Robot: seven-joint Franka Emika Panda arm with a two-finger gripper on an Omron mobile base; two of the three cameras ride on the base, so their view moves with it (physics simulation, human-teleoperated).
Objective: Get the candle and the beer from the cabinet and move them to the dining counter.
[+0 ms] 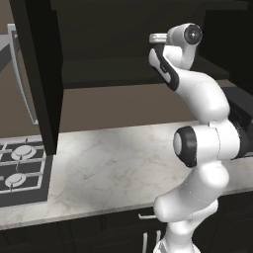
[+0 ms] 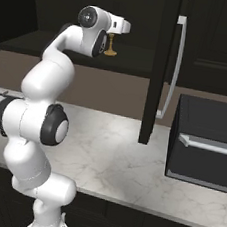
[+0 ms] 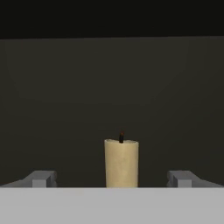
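Observation:
The candle stands upright on the shelf inside the open cabinet, cream-coloured with a dark wick. Its tan-gold flared base peeks out below my wrist in the right base view. My gripper is open and level with the candle. One fingertip is on each side of it, well apart from it, and nothing is gripped. The arm reaches up from the counter into the cabinet. The beer and the dining counter are out of view.
Open cabinet doors hang on both sides of the arm: the left door and the right door with its long silver handle. Below lies a marble counter with a gas hob. A black box appliance sits at the right.

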